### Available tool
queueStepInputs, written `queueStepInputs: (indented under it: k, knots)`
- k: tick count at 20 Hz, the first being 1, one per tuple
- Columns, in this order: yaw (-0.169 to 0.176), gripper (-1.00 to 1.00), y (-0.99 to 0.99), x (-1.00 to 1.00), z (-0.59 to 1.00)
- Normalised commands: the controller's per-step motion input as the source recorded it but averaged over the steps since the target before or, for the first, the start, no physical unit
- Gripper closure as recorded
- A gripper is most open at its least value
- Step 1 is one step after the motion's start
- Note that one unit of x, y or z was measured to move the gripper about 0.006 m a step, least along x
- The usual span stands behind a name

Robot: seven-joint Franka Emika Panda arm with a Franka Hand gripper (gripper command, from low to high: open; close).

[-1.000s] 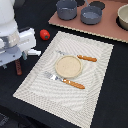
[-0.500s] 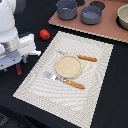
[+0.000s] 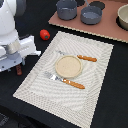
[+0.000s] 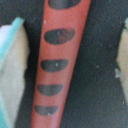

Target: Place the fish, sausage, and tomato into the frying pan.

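Under the hand (image 4: 70, 65), close to the edge of the desk (image 3: 30, 15) on the exterior view's left, lies the sausage (image 4: 57, 65). It is a red-brown stick with dark stripes across it. In the wrist view it runs between the two pale fingers (image 4: 12, 70). There is a dark gap on each side of it, so the hand is open and not gripping anything. In the exterior view only one end of the sausage peeks out below the white arm (image 3: 15, 30).

A little farther along that same edge sits the tomato (image 3: 44, 34), red and round, just off the corner of the striped mat (image 3: 95, 95). I cannot find the fish in either picture.

The frying pan (image 3: 91, 14) is well apart from both, on a brown board (image 3: 107, 30) by the far edge of the desk. A taller pot (image 3: 66, 8) stands beside it, and a beige bowl (image 3: 123, 17) is near the far corner. On the mat are a plate (image 3: 68, 66), a fork (image 3: 64, 80) and a knife (image 3: 80, 56).

I think the job has hardly begun. Nothing seems to be in the pan. All three foods have yet to go in, and the sausage looks like the first to be picked up.
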Motion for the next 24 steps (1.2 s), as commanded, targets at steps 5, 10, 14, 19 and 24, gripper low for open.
queueStepInputs:
  k: [5,10,14,19,24]
  knots:
    - [0.0,1.0,-0.01,0.04,-0.01]
    - [-0.016,1.0,0.02,0.21,0.91]
    - [0.012,1.0,0.34,0.63,1.0]
    - [0.013,1.0,0.59,0.91,1.0]
    - [0.0,1.0,0.72,0.72,0.98]
